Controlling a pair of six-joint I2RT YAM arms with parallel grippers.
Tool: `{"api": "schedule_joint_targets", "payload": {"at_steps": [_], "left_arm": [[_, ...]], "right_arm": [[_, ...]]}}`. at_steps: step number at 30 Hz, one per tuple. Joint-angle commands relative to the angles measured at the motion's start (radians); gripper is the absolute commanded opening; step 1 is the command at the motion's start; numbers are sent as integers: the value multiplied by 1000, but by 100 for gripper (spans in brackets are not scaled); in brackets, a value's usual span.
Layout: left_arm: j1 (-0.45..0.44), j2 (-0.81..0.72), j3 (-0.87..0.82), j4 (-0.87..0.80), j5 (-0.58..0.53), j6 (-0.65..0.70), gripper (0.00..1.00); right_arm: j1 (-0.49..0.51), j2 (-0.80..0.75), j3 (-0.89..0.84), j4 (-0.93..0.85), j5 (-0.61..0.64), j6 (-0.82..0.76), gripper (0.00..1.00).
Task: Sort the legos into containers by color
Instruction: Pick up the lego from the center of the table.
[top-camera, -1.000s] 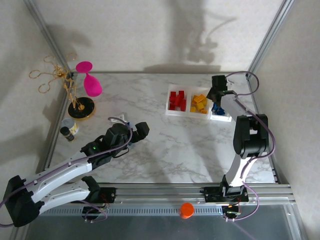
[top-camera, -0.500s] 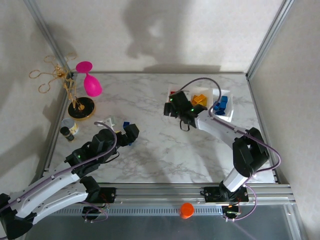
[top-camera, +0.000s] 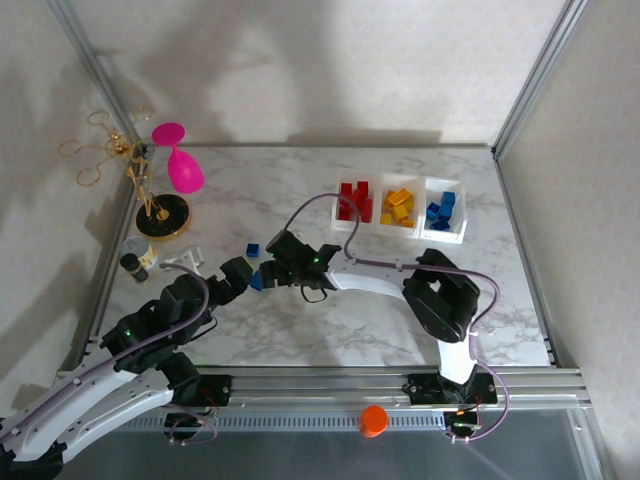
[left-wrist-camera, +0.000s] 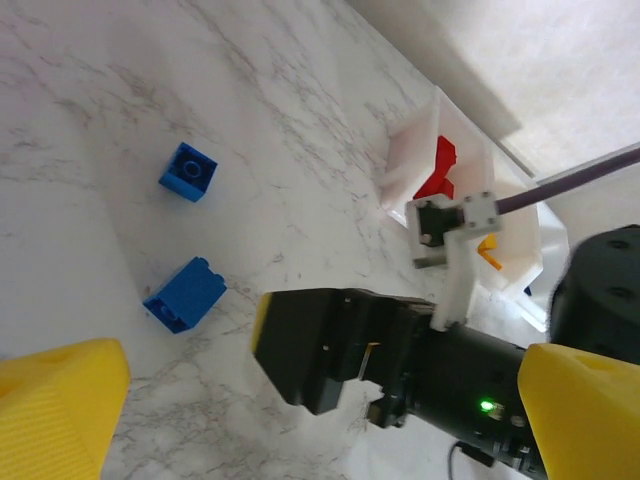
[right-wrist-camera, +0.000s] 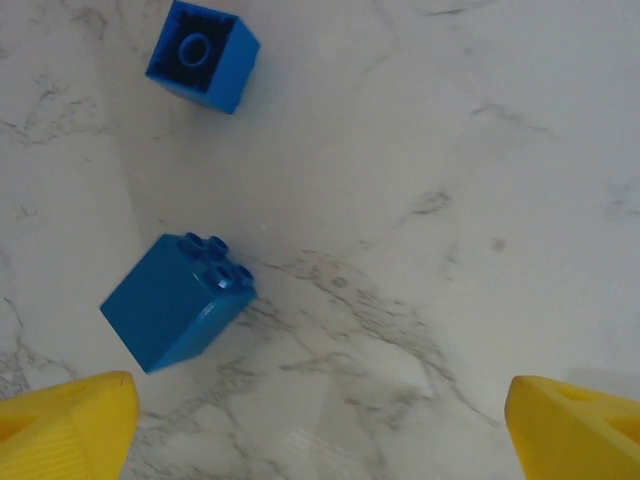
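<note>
Most of the legos already lie sorted in the containers (top-camera: 420, 207), a white-rimmed row of three bins at the upper right of the marble table (top-camera: 400, 290) in the overhead view: the red pile (top-camera: 352, 201) in the left bin, the yellow pile (top-camera: 398, 208) in the middle one, the blue pile (top-camera: 441, 210) in the right one. Two blue bricks lie loose on the bare marble left of centre, well apart from the bins. The upper blue brick (right-wrist-camera: 202, 56) sits at the top left of the right wrist view with a round ring on its upward face. The lower blue brick (right-wrist-camera: 180, 300) lies tipped on its side at the left of that view, its studs pointing to the upper right. The right gripper (right-wrist-camera: 320, 430) hangs over the marble beside this lower brick with its jaws spread wide, one yellow fingertip in each bottom corner, nothing between them and neither touching a brick. The left gripper (top-camera: 240, 273) is just left of it in the overhead view, also spread wide and holding nothing; its camera looks past both bricks at the black body of the right arm. At the far left edge stand a pink ornament (top-camera: 181, 166), a gold wire stand (top-camera: 150, 205) and a small black-capped jar (top-camera: 136, 260).
</note>
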Motion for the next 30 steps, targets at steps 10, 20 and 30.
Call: {"api": "schedule_joint_targets", "payload": {"at_steps": [10, 20, 30], "left_arm": [[8, -55, 19, -150, -101, -80, 100], [8, -44, 7, -127, -104, -83, 100], [8, -24, -2, -94, -85, -83, 100]], "right_arm": [[25, 263, 294, -94, 25, 62, 95], [44, 267, 282, -221, 103, 93, 94], [62, 195, 190, -255, 133, 86, 78]]}}
